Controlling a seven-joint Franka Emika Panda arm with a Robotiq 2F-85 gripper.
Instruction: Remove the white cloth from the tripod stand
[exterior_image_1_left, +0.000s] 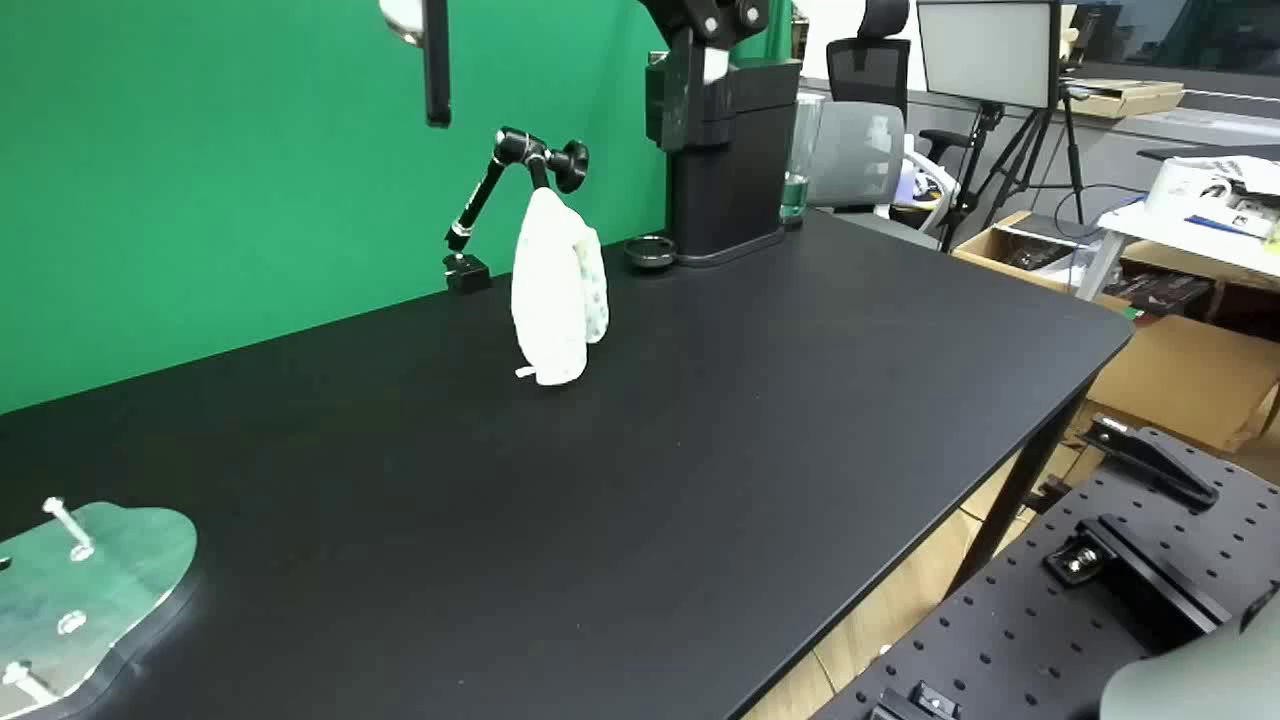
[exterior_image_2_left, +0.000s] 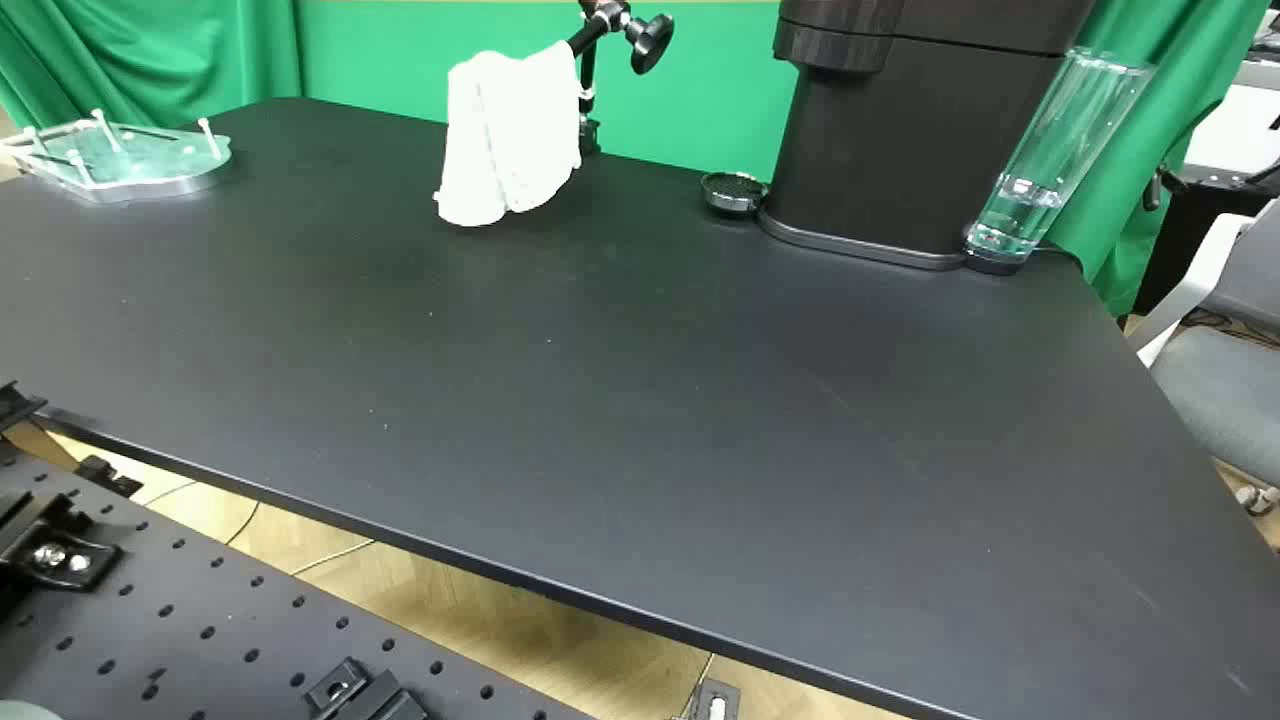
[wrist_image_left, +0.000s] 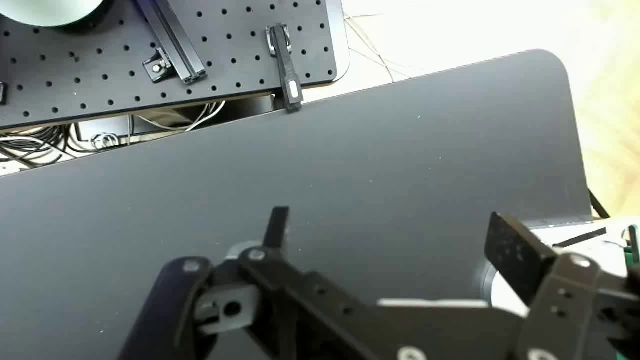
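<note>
white cloth (exterior_image_1_left: 546, 295) observed hanging, long axis upright, on the tripod stand (exterior_image_1_left: 518, 148) near the back edge of the counter (exterior_image_1_left: 700, 480), below the end effector (exterior_image_1_left: 563, 131), which is spread wide and unloaded.

Free room over the surface (exterior_image_2_left: 650, 420) between white cloth (exterior_image_2_left: 512, 140) and pegboard (exterior_image_2_left: 228, 602) — jointed black stand (exterior_image_1_left: 516, 147) and green backdrop (exterior_image_1_left: 250, 180) block the rear, the coffee machine (exterior_image_2_left: 900, 145) one side.
</note>
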